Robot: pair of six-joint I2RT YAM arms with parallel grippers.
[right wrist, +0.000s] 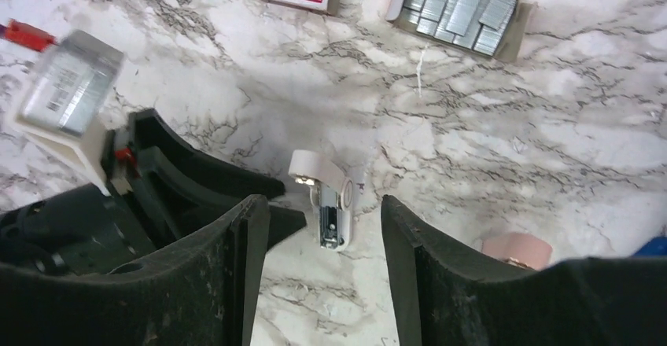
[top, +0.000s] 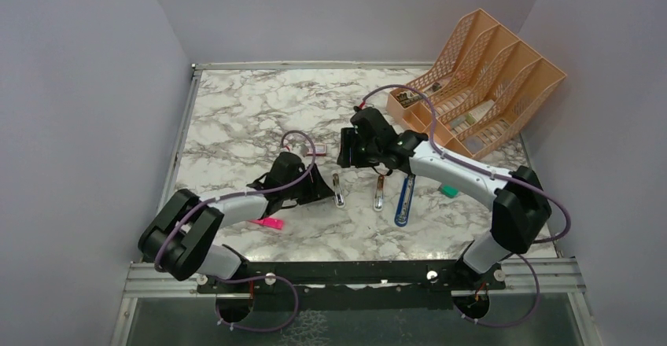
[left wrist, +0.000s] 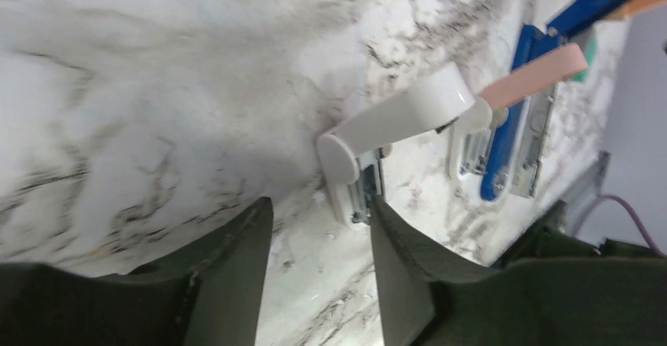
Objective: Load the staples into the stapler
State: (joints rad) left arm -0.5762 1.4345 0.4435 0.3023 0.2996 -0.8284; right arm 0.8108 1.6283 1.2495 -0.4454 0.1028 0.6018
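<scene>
L hand (left wrist: 318, 222) low by white stapler (left wrist: 397, 118), spread apart; R hand (right wrist: 322, 206) over it, tilted down, apart.

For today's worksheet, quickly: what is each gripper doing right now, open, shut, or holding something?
Left gripper: open, holding nothing.
Right gripper: open, holding nothing.

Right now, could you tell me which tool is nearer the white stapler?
Left. The left tool sits right by the white stapler; the right tool hangs above, farther off.
</scene>
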